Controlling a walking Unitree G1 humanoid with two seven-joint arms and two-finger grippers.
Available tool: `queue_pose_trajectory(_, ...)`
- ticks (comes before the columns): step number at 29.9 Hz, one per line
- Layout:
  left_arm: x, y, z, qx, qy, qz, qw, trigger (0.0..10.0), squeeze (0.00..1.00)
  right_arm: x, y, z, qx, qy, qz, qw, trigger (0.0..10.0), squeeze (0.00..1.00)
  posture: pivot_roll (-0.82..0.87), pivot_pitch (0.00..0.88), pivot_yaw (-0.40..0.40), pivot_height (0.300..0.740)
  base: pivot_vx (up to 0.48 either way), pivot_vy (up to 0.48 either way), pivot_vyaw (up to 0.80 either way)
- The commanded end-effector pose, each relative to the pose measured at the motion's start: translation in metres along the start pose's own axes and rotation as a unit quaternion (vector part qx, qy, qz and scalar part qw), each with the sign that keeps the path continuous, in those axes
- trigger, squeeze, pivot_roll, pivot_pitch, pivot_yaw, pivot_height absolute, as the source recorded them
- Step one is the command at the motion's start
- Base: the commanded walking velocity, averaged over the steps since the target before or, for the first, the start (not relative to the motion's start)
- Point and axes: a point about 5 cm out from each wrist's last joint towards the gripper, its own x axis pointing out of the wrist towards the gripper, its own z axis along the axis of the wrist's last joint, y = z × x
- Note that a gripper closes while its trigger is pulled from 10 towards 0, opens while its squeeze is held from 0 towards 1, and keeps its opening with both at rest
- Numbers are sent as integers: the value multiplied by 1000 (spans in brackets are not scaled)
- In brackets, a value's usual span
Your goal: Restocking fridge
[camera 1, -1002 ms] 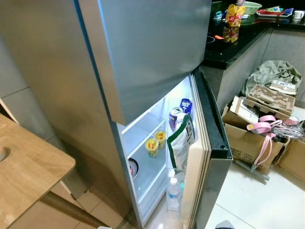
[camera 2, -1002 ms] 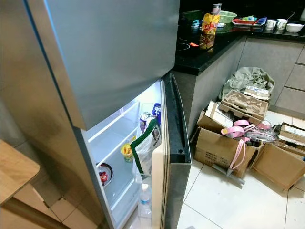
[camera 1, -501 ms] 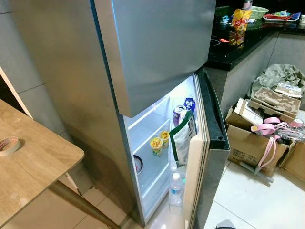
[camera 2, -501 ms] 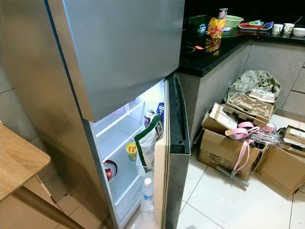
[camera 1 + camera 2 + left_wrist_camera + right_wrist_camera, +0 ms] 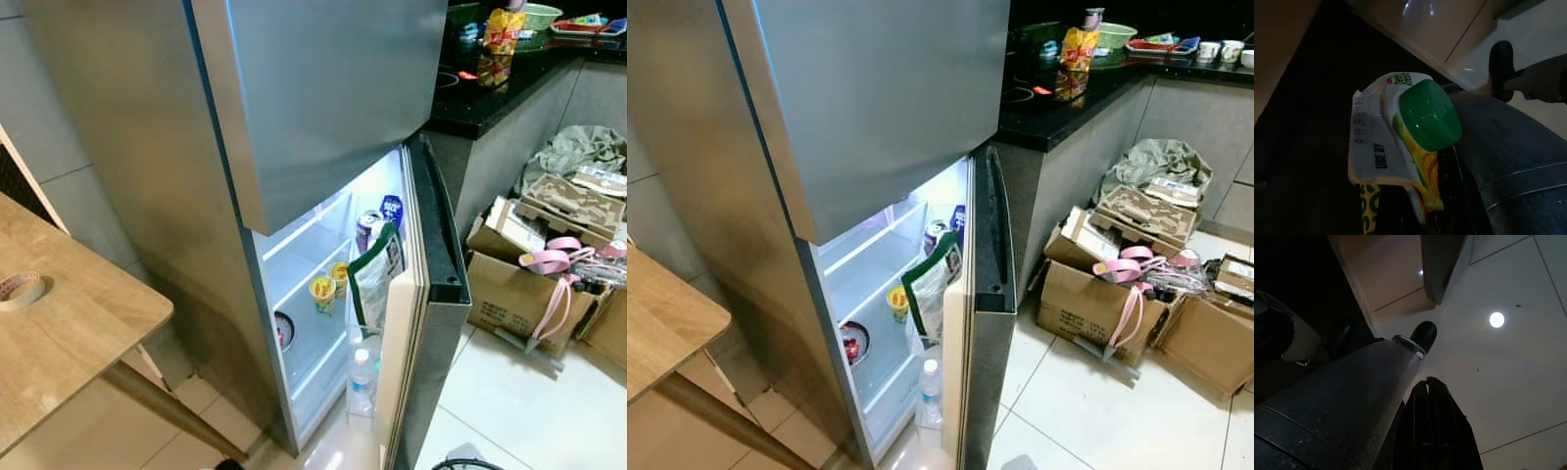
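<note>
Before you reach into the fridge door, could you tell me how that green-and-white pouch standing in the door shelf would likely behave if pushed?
The pouch looks like soft film, so it would probably crumple rather than slide. It leans tall against the can, so a push might tip it. The water bottle below could catch it.

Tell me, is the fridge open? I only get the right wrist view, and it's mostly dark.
Observer: Yes. The lower fridge door stands open, and the inside is lit.
Operator: Are we holding anything?
Observer: The left gripper holds a juice carton with a green cap.
Operator: What's in there already?
Observer: Two yellow cups sit on a shelf, and a water bottle stands low in the door.
</note>
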Motion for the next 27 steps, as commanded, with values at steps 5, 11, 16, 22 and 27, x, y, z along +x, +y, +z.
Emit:
queue_pose_trajectory(5,-3,7,-3,-1,4,10,1000,10000,0,0,1,-1,-1,-1,0,1000,10000,0,-45,0,28,740,-480,0,0)
queue_pose_trajectory(11,-3,6,-3,-2,5,9,1000,10000,0,1,1,0,-2,-2,-1,1000,10000,0,-45,0,28,740,-480,0,0)
queue_pose_trajectory(16,-2,5,-4,-2,5,7,1000,10000,0,1,0,5,-6,-11,-1,1000,10000,0,-47,0,27,740,-480,0,0)
queue_pose_trajectory(22,-2,5,-2,-12,-2,13,1000,10000,0,1,-4,18,-21,-31,-3,999,10000,0,-47,0,27,740,-110,0,0)
queue_pose_trajectory(27,-2,6,-1,-8,-3,14,1000,10000,0,2,-8,39,-42,-60,1,997,10000,0,-53,0,24,740,0,0,0)
